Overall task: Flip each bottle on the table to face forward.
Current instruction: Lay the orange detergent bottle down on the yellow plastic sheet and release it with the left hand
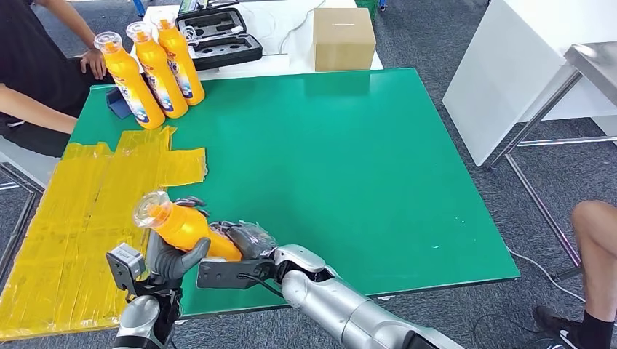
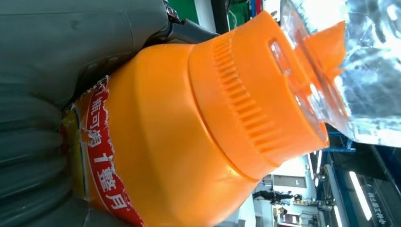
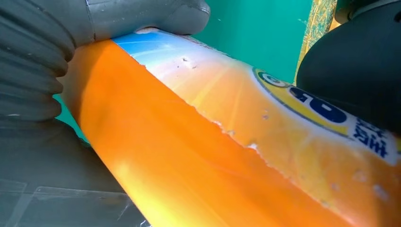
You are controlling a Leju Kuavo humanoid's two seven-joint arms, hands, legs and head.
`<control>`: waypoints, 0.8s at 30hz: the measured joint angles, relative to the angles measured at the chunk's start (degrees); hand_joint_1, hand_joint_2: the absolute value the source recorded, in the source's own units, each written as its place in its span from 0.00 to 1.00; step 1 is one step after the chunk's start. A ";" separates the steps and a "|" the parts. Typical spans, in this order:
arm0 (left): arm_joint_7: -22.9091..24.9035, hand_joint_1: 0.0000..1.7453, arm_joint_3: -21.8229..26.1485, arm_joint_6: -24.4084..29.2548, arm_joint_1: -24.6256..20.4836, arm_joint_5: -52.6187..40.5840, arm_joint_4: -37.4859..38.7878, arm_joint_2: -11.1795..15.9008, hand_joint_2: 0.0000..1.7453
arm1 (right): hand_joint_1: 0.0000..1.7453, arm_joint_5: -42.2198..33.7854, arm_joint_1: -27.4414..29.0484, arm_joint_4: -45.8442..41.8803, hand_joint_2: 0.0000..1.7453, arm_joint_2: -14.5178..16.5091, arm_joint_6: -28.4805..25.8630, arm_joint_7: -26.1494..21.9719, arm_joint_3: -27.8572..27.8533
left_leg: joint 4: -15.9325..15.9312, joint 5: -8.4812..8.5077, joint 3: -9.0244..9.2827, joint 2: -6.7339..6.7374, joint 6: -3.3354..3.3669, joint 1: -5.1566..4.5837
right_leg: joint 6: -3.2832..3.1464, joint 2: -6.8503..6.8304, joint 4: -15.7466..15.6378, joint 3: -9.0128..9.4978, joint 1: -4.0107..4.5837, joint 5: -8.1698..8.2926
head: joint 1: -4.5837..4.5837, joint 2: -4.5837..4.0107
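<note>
Near the front left corner of the green bench [image 1: 349, 160], both robot hands hold one orange bottle [image 1: 182, 225] tilted above the surface, its clear cap [image 1: 151, 209] pointing up and away toward the left. The left robot hand [image 1: 173, 259] wraps the bottle's middle from below, grey thumb curled against the orange body; in the left wrist view the bottle's shoulder [image 2: 165, 142], ribbed orange collar [image 2: 246, 109] and red-edged label strip [image 2: 101, 165] sit right against the grey ribbed cover. The right robot hand [image 1: 244, 240] grips the bottle's lower end, and the right wrist view shows its thumb [image 3: 146, 16] pressed on the upper edge of the label [image 3: 302, 118], whose blue, white and yellow print faces that camera. A patch of yellow tape sheets [image 1: 80, 218] covers the bench's left side, lying beneath and beside the held bottle. At the far left corner three more orange bottles [image 1: 153, 69] stand upright in a tight row, touching one another, with a small blue object [image 1: 118, 102] just beside them. A person's hand [image 1: 93, 64] rests at that corner. Beyond the bench sit an open black case [image 1: 218, 36] and a cardboard box [image 1: 343, 38].
</note>
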 joint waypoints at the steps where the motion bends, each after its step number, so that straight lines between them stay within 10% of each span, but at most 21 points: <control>1: -0.06 1.00 0.00 -0.66 -0.03 0.34 0.17 0.12 1.00 | 1.00 0.22 0.03 0.04 1.00 0.00 -0.01 0.00 0.00 | 0.00 0.00 0.00 0.00 0.00 0.00 | 0.00 0.00 0.00 0.00 0.00 0.00 | -0.01 0.00; 10: -0.57 1.00 -0.01 -7.25 -0.37 5.13 2.81 1.91 1.00 | 1.00 1.80 0.26 0.96 1.00 0.00 -0.64 -0.45 -0.17 | 0.00 0.00 0.01 0.00 0.00 0.00 | 0.00 0.00 0.00 -0.01 0.00 0.00 | -0.03 0.00; 11: -0.58 1.00 -0.04 -7.63 -0.44 5.44 2.98 2.03 1.00 | 0.89 2.06 0.29 1.10 1.00 0.01 -0.92 -0.58 -0.33 | 0.00 0.00 0.00 0.00 0.00 0.00 | 0.00 0.00 0.00 -0.01 0.00 0.00 | -0.02 0.00; 14: -0.50 1.00 -0.20 -8.12 -0.84 5.87 3.29 2.27 1.00 | 0.15 3.39 0.58 1.32 1.00 0.02 -2.90 -0.91 -1.28 | 0.00 0.00 0.00 -0.02 0.00 0.00 | 0.00 0.00 0.00 0.00 0.00 0.00 | -0.02 0.00; 15: -0.37 1.00 -0.25 -7.92 -0.99 5.74 3.31 2.29 1.00 | 0.00 4.13 0.74 1.23 0.75 0.01 -4.00 -0.92 -1.74 | 0.00 0.00 0.00 -0.02 0.00 0.00 | 0.00 0.00 0.00 0.00 0.00 0.00 | -0.03 0.00; 18: 0.56 1.00 -0.71 -6.50 -1.21 4.33 2.77 2.26 1.00 | 0.00 7.07 1.48 -0.45 0.00 -0.54 -6.25 -0.67 -3.89 | 0.00 0.00 -0.01 -0.05 0.00 -0.01 | 0.01 -0.01 0.00 0.01 0.00 0.00 | -0.01 0.00; 24: 2.05 1.00 -1.93 1.10 -1.31 -4.81 -0.77 2.29 1.00 | 0.00 10.26 3.58 -7.58 0.00 -2.71 -6.12 0.56 -10.41 | 0.01 0.00 -0.03 -0.06 0.00 -0.01 | 0.01 -0.01 0.00 0.01 0.00 0.01 | -0.01 0.00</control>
